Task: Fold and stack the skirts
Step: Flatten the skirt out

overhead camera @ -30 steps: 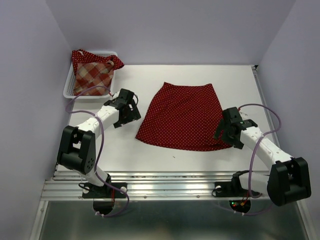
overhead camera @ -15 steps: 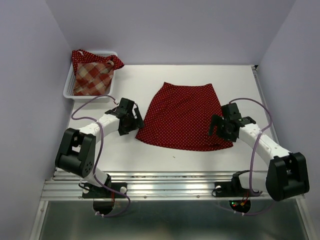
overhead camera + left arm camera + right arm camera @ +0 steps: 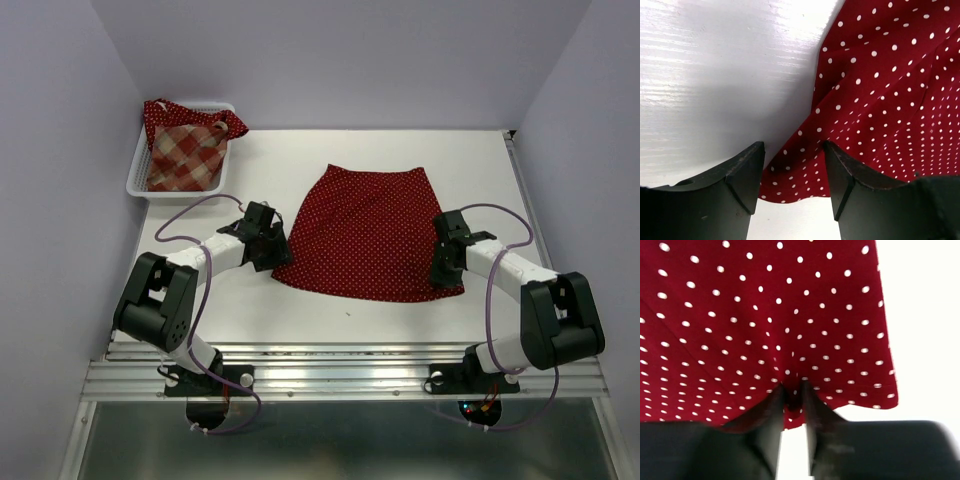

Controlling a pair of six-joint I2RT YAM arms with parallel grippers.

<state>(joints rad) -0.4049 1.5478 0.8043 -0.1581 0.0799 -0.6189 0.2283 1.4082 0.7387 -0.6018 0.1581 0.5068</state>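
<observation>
Red polka-dot skirt lies flat; right claw pinches the hem, left claw gapes with the corner between its jaws.

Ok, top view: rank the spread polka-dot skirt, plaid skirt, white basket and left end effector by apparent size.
1. polka-dot skirt
2. basket
3. plaid skirt, close behind: it covers most of the basket
4. left end effector, clearly smallest

My top camera looks down on the whole desk from behind; the wrist cameras sit close at near corners of the dotted skirt.
</observation>
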